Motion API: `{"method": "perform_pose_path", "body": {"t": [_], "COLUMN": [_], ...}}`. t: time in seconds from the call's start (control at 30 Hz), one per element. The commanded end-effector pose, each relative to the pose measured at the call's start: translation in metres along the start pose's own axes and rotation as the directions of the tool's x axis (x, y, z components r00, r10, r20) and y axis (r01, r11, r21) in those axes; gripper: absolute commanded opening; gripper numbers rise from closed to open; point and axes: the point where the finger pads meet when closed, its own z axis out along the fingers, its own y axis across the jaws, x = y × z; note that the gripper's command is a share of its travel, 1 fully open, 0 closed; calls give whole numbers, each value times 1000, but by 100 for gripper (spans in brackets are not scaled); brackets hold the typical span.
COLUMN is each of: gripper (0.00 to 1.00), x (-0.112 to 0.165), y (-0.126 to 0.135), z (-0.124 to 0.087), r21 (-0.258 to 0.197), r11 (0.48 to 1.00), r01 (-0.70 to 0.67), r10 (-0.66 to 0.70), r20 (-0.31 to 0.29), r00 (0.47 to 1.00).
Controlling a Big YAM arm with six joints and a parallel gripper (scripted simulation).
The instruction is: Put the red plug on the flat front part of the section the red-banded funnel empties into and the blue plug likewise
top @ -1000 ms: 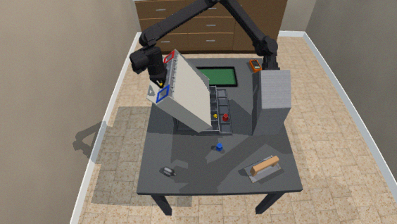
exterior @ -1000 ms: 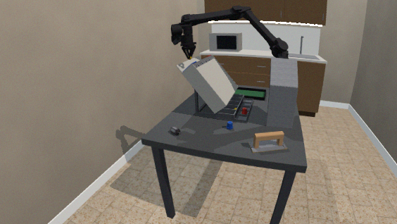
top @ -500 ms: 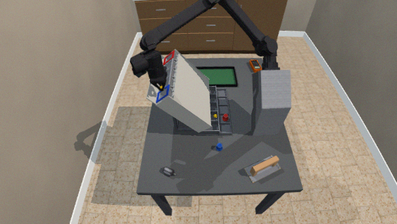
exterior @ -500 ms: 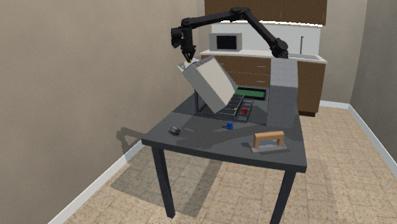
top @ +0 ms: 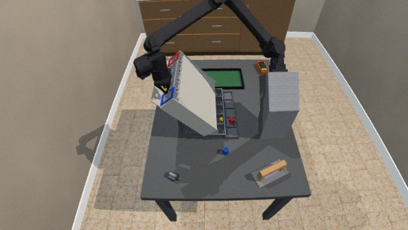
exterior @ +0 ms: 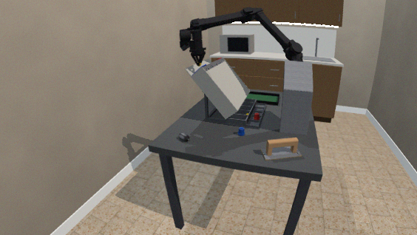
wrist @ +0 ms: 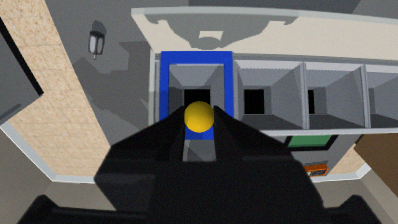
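Note:
My gripper [wrist: 199, 112] is shut on a yellow marble [wrist: 199, 116] and hangs just above the blue-banded funnel [wrist: 196, 92] at the top of the slanted cover [top: 193, 95]. It also shows in the top view [top: 163, 88] and in the exterior view [exterior: 198, 62]. The red-banded funnel [top: 174, 58] is at the far end of the funnel row. The red plug [top: 231, 120] stands on the flat front part of one section of the catch tray. Another yellow marble [top: 221, 118] lies in the same section, just left of it. The blue plug [top: 225, 150] stands on the table in front of the tray.
A green tray [top: 223, 78] lies behind the cover. A tall grey block [top: 280, 99] stands at the right. An orange device [top: 262, 66] sits at the back. A wooden-handled tool [top: 272, 170] lies front right, a small dark object [top: 173, 176] front left.

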Motion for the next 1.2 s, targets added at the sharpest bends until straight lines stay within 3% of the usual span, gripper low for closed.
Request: {"method": "perform_pose_path", "body": {"t": [0.0, 0.47, 0.5, 1.17], "gripper": [0, 0, 56, 56], "x": [-9, -9, -9, -9], "y": [2, 2, 2, 2], "z": [-14, -14, -14, -14], "r21": [-17, -17, -17, -17], "r11": [1000, 1000, 1000, 1000], "r01": [-12, -12, -12, -12], "r10": [13, 13, 13, 13], "r20": [38, 38, 38, 38], "r00": [999, 999, 999, 999]}}
